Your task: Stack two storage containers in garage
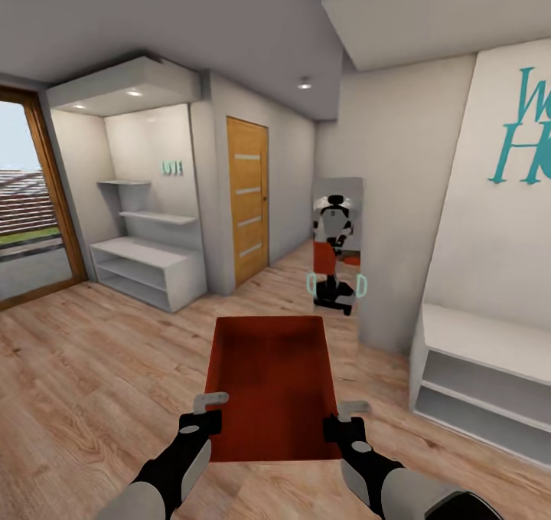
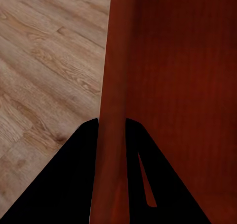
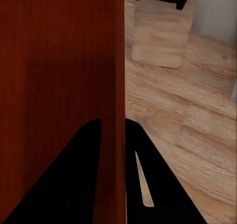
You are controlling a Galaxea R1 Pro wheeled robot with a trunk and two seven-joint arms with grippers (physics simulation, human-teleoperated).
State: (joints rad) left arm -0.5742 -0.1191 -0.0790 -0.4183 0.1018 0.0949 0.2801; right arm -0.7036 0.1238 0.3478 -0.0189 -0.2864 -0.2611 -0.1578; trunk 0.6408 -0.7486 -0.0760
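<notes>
I hold one orange-red storage container [image 1: 272,382] level in front of me, above the light wood plank floor [image 1: 92,367]. My left gripper [image 1: 208,407] is shut on its left wall [image 2: 112,115], one finger on each side of it. My right gripper [image 1: 346,414] is shut on the right wall [image 3: 117,110] in the same way. The box is open on top with nothing inside.
A tall mirror [image 1: 337,248] ahead reflects the robot and the box. A wooden door [image 1: 247,198] stands to its left, white low shelves [image 1: 149,271] further left, a white bench shelf [image 1: 482,382] close on the right, a glass door [image 1: 30,198] far left.
</notes>
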